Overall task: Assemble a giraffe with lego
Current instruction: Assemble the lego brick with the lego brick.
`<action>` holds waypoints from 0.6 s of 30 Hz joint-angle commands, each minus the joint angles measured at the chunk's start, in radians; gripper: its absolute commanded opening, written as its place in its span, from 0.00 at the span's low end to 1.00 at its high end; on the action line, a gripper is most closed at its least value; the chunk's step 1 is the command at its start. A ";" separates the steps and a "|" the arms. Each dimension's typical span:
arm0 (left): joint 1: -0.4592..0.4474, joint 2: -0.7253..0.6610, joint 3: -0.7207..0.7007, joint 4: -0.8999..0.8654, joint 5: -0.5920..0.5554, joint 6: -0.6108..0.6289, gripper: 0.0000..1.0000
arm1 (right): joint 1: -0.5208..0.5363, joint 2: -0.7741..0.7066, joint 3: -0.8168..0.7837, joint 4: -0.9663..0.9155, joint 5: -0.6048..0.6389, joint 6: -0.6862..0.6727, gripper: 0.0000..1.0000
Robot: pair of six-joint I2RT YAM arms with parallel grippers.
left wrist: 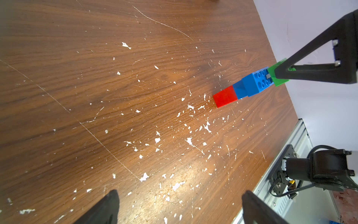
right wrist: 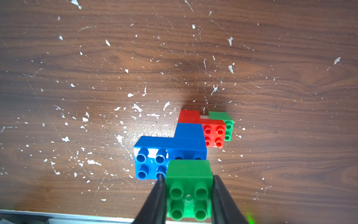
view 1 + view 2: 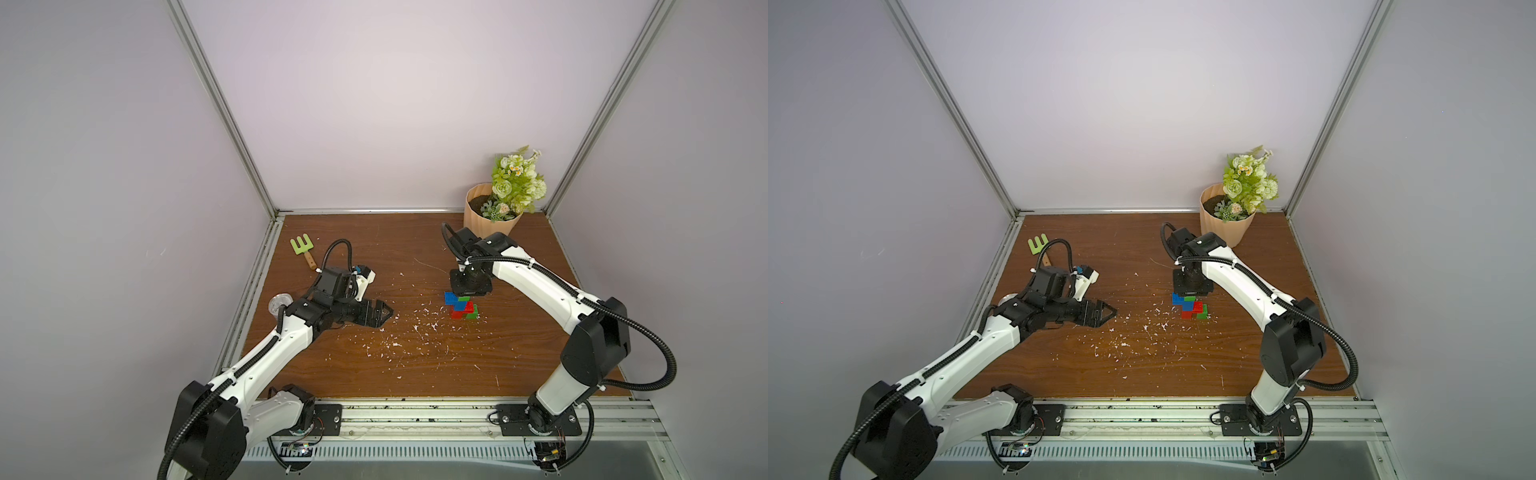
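table (image 3: 415,374) was scuffed, white flecks (image 1: 144,176) everywhere. left gripper (image 1: 180,193) sat well apart from build, fingers spread, nothing in it. giraffe (image 3: 462,306) stood near table middle, directly under right gripper (image 2: 188,178). that claw was clamped on green brick (image 2: 188,170), sitting over one end of blue head (image 2: 170,143). best bet imo was straight-down push, square to studs, letting go only once seated, else stack could tip
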 commanded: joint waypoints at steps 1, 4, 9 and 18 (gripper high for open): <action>-0.010 -0.017 -0.004 -0.011 0.016 -0.001 1.00 | -0.006 -0.008 0.026 -0.014 0.009 0.004 0.27; -0.010 -0.019 -0.004 -0.009 0.016 0.001 1.00 | -0.007 -0.001 0.035 -0.020 0.009 0.000 0.27; -0.010 -0.017 -0.003 -0.009 0.017 0.001 1.00 | -0.011 0.018 0.051 -0.028 0.003 -0.007 0.27; -0.010 -0.015 -0.003 -0.010 0.018 0.002 1.00 | -0.011 0.034 0.063 -0.035 -0.001 -0.013 0.27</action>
